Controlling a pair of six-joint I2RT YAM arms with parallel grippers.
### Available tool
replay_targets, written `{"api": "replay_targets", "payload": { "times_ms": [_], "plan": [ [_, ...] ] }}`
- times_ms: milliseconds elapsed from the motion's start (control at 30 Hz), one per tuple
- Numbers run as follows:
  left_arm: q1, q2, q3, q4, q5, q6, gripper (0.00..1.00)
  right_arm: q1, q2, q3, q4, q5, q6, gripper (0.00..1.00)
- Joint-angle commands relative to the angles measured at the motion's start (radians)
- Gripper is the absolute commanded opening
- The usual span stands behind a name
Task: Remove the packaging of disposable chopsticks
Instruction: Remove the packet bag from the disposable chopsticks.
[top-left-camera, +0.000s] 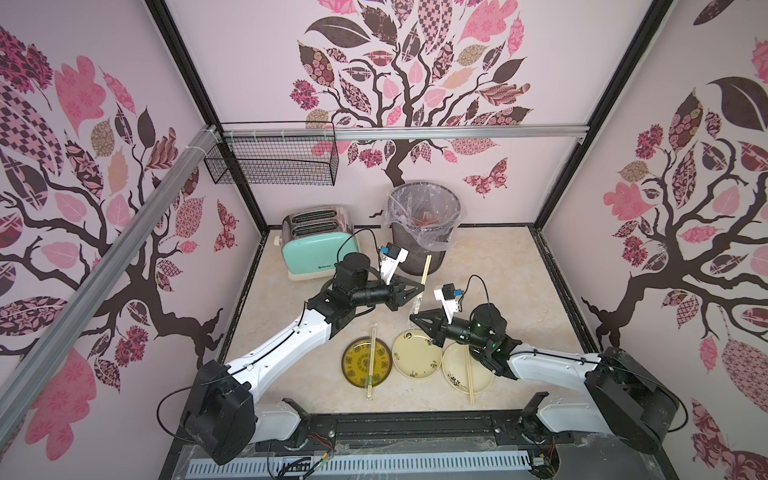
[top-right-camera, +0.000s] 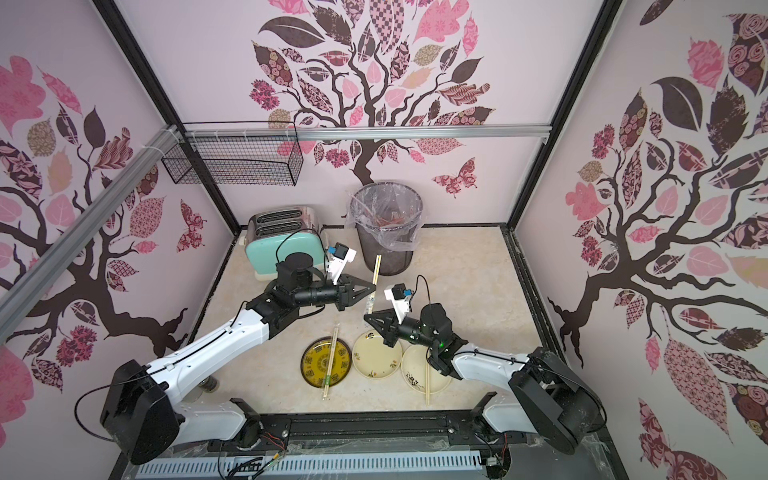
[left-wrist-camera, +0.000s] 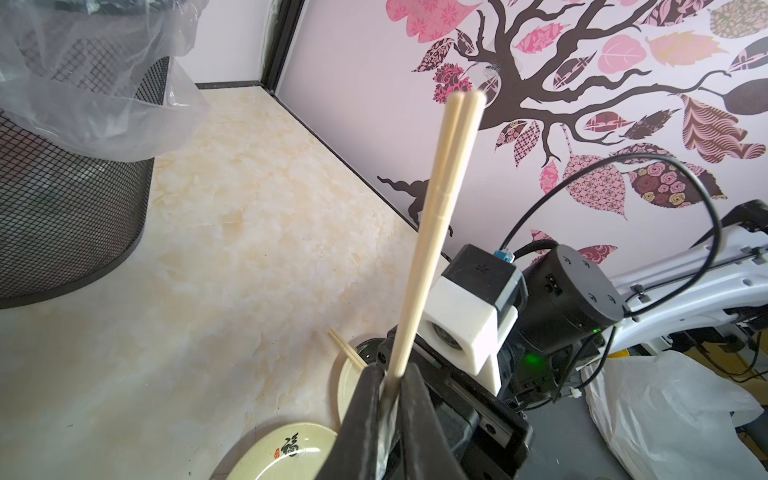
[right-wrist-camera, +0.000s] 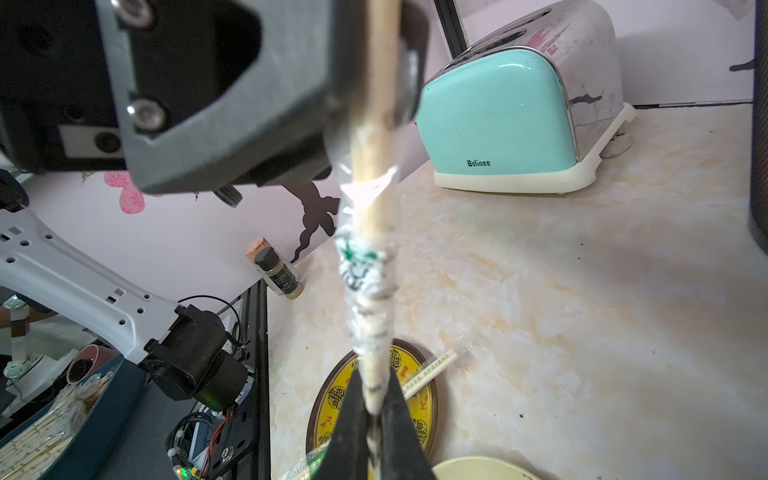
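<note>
- The packaging (right-wrist-camera: 365, 274) on the pair being worked is a clear sleeve with green print. It's scrunched up along the lower stretch of the chopsticks (left-wrist-camera: 440, 199). The whole thing hangs in the air between the two arms, out in front of the bin (top-left-camera: 411, 262), and the upper part of the sticks is already bare.
- The right gripper (right-wrist-camera: 370, 409) is pinched tight on the sleeve's bottom end. I can't tell if the stick tips are caught in that pinch too. If they are, pulling apart is just a tug of war on the sticks and nothing slides.
- The left gripper (top-left-camera: 422, 286) is clamped on the bare sticks just past the sleeve's open mouth. It's thin, smooth wood, so my worry is they slip or twist in the jaws, or the two sticks splay and one drops.
- The bunched plastic could also jam tighter instead of sliding, or tear and leave a scrap behind.
- Below sit an empty cream plate (top-left-camera: 417, 353), a wrapped pair (top-left-camera: 371, 365) on the yellow plate (top-left-camera: 347, 365), and a bare pair (top-left-camera: 470, 374) on the other cream plate (top-left-camera: 484, 376). A dropped stick or a low arm could knock those off.
</note>
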Motion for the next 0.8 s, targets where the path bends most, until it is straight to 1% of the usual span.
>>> {"api": "replay_targets", "payload": {
  "times_ms": [0, 333, 767],
  "plan": [
    [-0.031, 0.0, -0.047, -0.049, 0.028, -0.007, 0.15, -0.005, -0.029, 0.007, 0.054, 0.034, -0.008, 0.0],
    [-0.049, -0.005, -0.119, -0.034, 0.021, -0.029, 0.14, -0.004, -0.039, 0.002, 0.049, 0.047, -0.011, 0.0],
    [-0.083, -0.028, -0.231, 0.032, 0.005, -0.088, 0.15, -0.005, -0.049, -0.004, 0.051, 0.061, -0.011, 0.0]
  ]
}}
